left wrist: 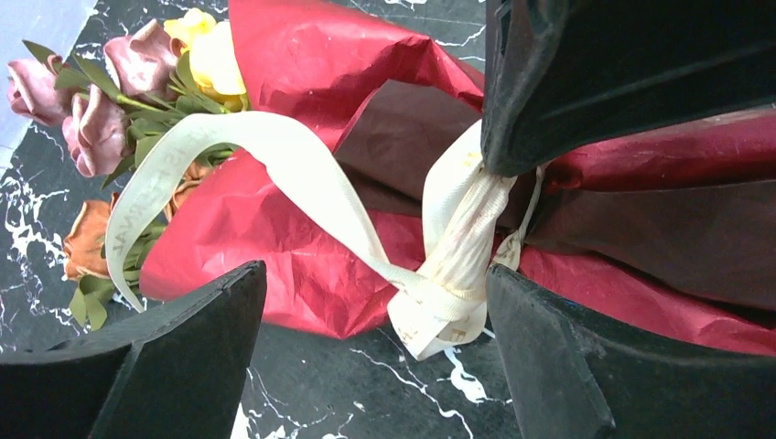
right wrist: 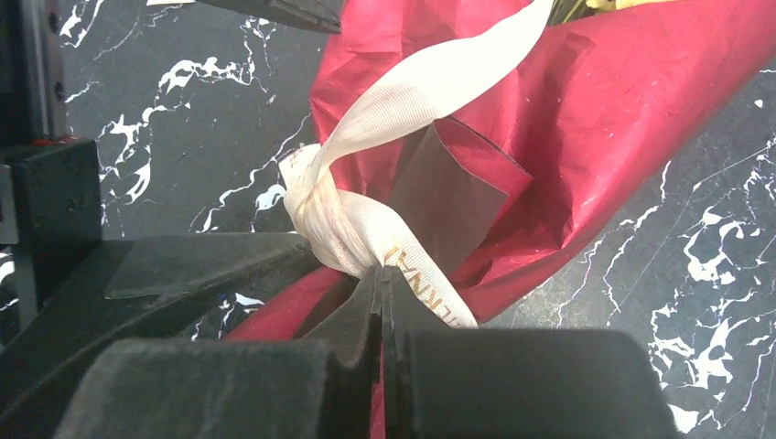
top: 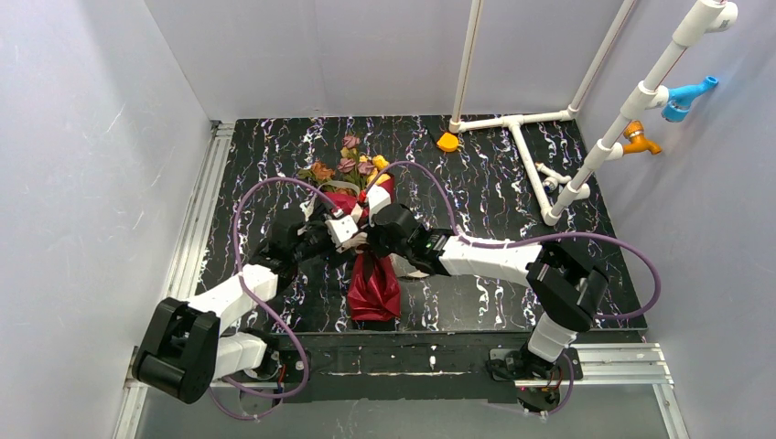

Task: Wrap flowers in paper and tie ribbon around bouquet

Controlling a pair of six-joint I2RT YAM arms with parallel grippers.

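The right claw (right wrist: pixel 380 274) pinches the ribbon (right wrist: pixel 416 87) at its knot — tight against the bouquet (right wrist: pixel 595 119). The left claw (left wrist: pixel 375 274) (spread wide) straddles that knot.

On the table (top: pixel 494 174), ribbon (left wrist: pixel 302 174) crosses the bouquet (top: pixel 373 283).

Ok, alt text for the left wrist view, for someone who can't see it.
A cream fabric ribbon is knotted against a wrap of dark red paper, with the shut right hand pinching it above the knot. The open left hand frames the knot; pink, yellow and orange artificial flowers poke out upper left.
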